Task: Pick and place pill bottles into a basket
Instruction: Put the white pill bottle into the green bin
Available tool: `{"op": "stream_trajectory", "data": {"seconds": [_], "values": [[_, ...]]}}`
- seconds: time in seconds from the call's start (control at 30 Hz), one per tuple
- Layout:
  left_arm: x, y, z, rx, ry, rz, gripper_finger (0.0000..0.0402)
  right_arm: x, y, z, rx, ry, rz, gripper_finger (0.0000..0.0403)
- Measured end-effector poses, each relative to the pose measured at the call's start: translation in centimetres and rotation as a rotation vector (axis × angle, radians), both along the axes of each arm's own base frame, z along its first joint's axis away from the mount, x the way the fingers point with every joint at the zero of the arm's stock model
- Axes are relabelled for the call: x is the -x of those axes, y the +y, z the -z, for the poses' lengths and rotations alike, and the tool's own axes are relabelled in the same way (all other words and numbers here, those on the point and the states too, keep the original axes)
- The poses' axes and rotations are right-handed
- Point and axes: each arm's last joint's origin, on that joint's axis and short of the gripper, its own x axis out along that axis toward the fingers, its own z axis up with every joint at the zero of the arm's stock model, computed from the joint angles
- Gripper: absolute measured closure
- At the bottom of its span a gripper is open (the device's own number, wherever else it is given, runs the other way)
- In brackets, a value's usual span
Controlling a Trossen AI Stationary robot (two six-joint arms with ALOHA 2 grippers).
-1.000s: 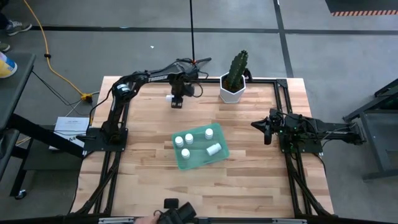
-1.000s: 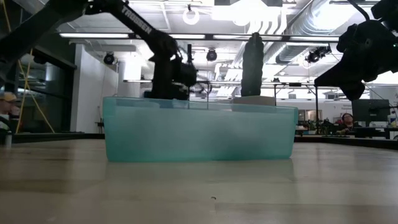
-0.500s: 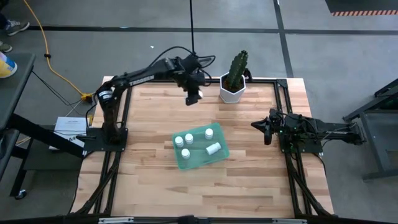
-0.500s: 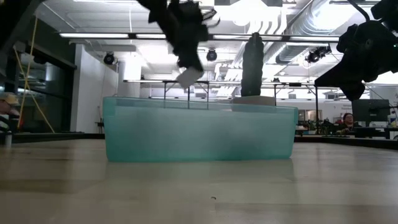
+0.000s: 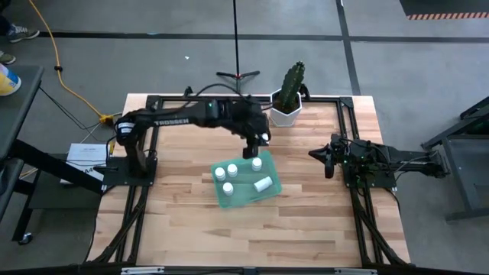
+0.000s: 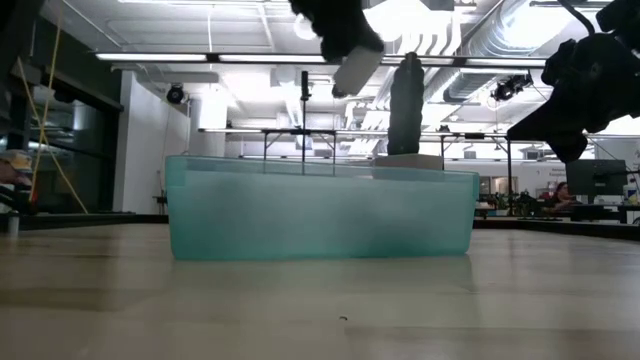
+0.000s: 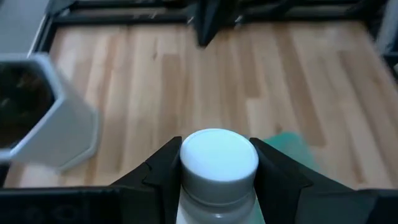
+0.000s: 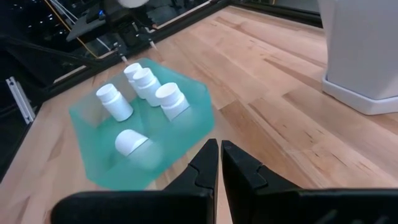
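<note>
My left gripper (image 5: 258, 143) is shut on a white pill bottle (image 7: 219, 163) and hangs in the air above the basket's far edge. The basket (image 5: 231, 201) is a shallow teal-green tray lying flat mid-table. Several white pill bottles (image 5: 231, 170) are in it, most upright and one (image 5: 262, 182) on its side; the right wrist view shows them too (image 8: 171, 99). My right gripper (image 5: 327, 159) waits shut near the table's right edge, nothing between its fingers (image 8: 219, 163). My left gripper pinches the bottle's body just below the cap (image 7: 189, 198) between its two fingers (image 7: 160, 174). The fingers slant down from the table's left, and the bottle sits across them with its white cap (image 7: 219, 155) facing back toward the wrist camera. The bottle is lifted clear and tilted (image 6: 356, 70).
A white hexagonal pot with a cactus (image 5: 288, 109) stands at the table's far edge, just beyond my left gripper, and shows large in the left wrist view (image 7: 50, 115). Black frame rails (image 5: 345, 114) run around the wooden tabletop. Bare wood lies near the table's front edge (image 5: 252, 237).
My left gripper has risen from the table's far left part and swung toward the right and the near side, carrying the bottle. It has tipped from pointing steeply down to a shallower slant. It is now above the basket's far edge, and the bottle is lifted well above the basket.
</note>
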Motion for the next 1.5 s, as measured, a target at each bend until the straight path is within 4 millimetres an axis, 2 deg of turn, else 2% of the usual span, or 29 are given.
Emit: {"op": "stream_trajectory", "data": {"seconds": [0.43, 0.67, 0.9, 1.07, 1.3, 1.5], "values": [[-1.6, -5.7, 3.1, 0.029, -0.105, -0.029, 0.0208, 0.0, 0.1, 0.1, -0.015, 0.006, -0.030, 0.0391], [-1.5, -7.4, 5.8, 0.045, -0.110, -0.080, 0.0208, 0.0, 0.1, 0.1, -0.014, 0.006, -0.030, 0.0391], [-0.2, -8.8, 7.7, 0.083, -0.208, -0.135, 0.0208, 0.0, 0.1, 0.1, -0.018, 0.010, -0.041, 0.0391], [1.3, -9.3, 8.7, 0.048, -0.206, -0.207, 0.0208, 0.0, 0.1, 0.2, -0.024, 0.021, -0.047, 0.0391], [2.4, -9.9, 11.7, 0.097, -0.318, -0.262, 0.0208, 0.0, 0.2, 0.2, -0.030, 0.022, -0.057, 0.0391], [3.6, -10.7, 13.9, 0.068, -0.238, -0.322, 0.0208, 0.1, 0.2, 0.3, -0.033, 0.026, -0.063, 0.0391]]}}
